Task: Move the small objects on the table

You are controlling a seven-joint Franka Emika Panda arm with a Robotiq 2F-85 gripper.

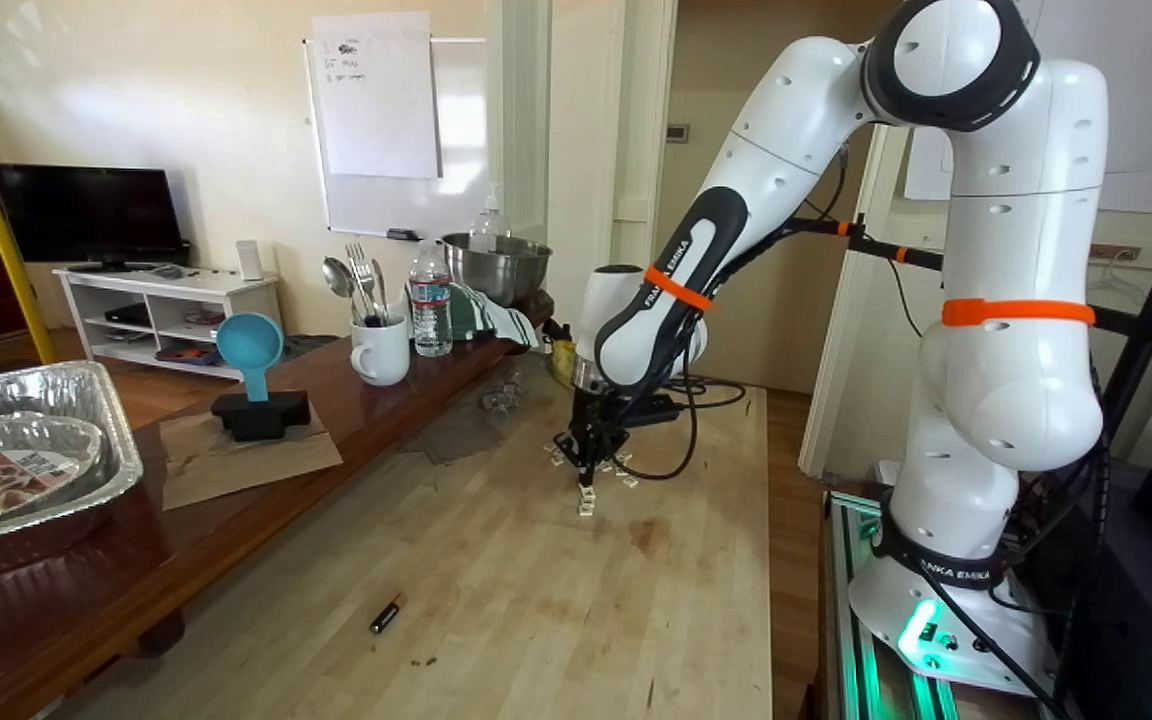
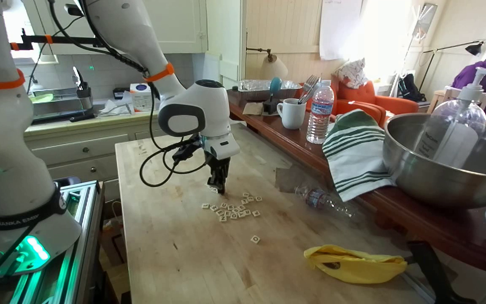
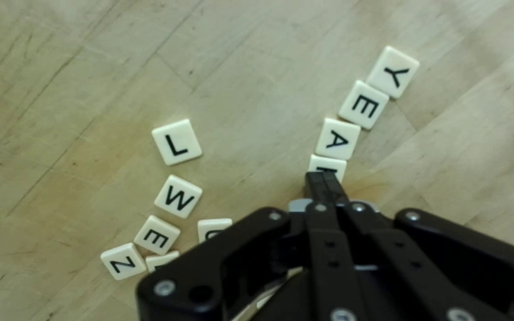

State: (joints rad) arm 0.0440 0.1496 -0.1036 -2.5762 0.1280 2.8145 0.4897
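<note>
The small objects are pale cream letter tiles lying flat on the wooden table (image 1: 536, 600). In the wrist view a Y tile (image 3: 392, 72), an E tile (image 3: 363, 104) and an A tile (image 3: 338, 138) form a slanting row with a partly covered tile (image 3: 327, 165). An L tile (image 3: 177, 141) and a W tile (image 3: 178, 196) lie to the left, with several others below. My gripper (image 3: 324, 176) is shut with its fingertips together, over the partly covered tile; whether they touch it is unclear. An exterior view shows the tile cluster (image 2: 234, 215) beside the gripper (image 2: 221, 191).
A single tile (image 2: 255, 239) lies apart. A crumpled clear bottle (image 2: 321, 200) and a yellow banana-shaped pouch (image 2: 357, 264) are on the table. A battery (image 1: 387, 613) lies nearer its other end. A raised dark ledge alongside holds a mug (image 1: 381, 350), a bottle (image 1: 431, 310) and a steel bowl (image 2: 433, 181).
</note>
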